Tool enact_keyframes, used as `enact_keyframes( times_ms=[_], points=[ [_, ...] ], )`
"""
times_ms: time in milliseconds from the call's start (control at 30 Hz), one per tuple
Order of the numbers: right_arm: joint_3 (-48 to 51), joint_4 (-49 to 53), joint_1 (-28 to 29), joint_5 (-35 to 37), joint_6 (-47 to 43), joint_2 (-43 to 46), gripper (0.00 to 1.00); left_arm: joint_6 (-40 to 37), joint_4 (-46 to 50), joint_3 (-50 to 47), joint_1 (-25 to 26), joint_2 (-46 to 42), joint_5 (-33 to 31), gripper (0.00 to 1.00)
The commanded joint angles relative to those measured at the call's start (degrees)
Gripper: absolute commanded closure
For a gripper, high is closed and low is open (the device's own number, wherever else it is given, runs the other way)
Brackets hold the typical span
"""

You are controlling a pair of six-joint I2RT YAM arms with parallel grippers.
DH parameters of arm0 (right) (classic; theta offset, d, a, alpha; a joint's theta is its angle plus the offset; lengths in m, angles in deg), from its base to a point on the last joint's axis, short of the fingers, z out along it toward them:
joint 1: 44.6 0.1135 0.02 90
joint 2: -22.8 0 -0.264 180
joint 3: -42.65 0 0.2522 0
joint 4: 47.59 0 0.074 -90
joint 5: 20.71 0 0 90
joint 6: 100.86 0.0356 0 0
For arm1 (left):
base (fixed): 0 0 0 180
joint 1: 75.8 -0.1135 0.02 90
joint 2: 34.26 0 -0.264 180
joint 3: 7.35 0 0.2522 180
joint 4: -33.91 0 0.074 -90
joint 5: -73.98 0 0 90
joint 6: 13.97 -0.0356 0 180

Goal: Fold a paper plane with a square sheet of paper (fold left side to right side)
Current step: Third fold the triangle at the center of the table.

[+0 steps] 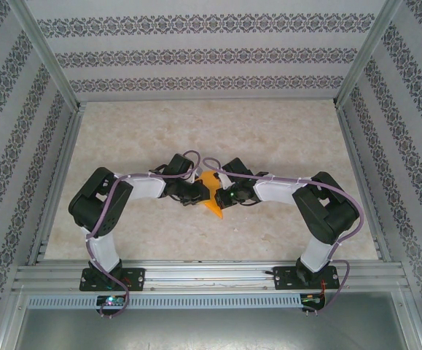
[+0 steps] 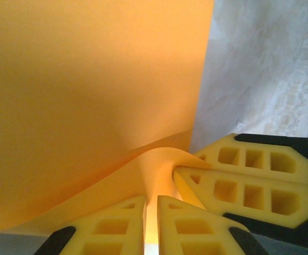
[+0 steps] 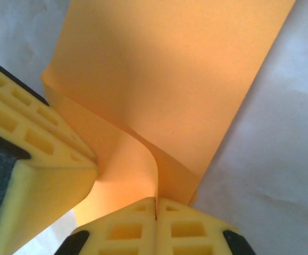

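**Paper [image 1: 212, 203] pinched from both sides**

Paper sits mid-worktop [image 1: 196, 131], between the two arms. Left end effector [image 2: 151, 204] is almost closed, with a raised fold of paper nipped between its fingers. Right end effector [image 3: 156, 208] is fully closed on the paper too, just beside the left one. The sheet curls up into both pinches.

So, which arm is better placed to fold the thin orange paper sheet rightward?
Probably left: the left end effector pinches the orange paper sheet at its left side; the right end effector pinches opposite.
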Motion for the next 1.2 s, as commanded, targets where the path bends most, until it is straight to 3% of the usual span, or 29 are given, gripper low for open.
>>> enact_keyframes(
  times_ms=[0, 467, 900, 1000, 1167],
  points=[
    [1.5, 5.3, 0.5, 1.3, -0.6, -3.4, 1.0, -0.5, 0.1, -0.5, 0.5, 1.2, -1.2, 0.86],
    [-0.2, 5.4, -0.8, -1.1, 0.3, -1.7, 1.0, -1.0, 3.4, -1.5, 0.5, 3.1, -3.8, 0.88],
    [-2.4, 9.2, -5.0, -3.8, 2.5, 6.7, 0.72, 0.1, 4.0, -3.0, 0.5, 3.5, -4.7, 0.89],
    [-1.1, 9.9, -5.1, -7.9, 3.9, 8.8, 0.75, 0.2, 4.1, -2.7, 0.5, 3.6, -4.6, 0.89],
    [1.5, 7.1, -3.8, -19.6, 9.8, 8.3, 0.97, 0.1, 4.3, -2.3, 0.5, 3.8, -4.6, 0.89]
  ],
)
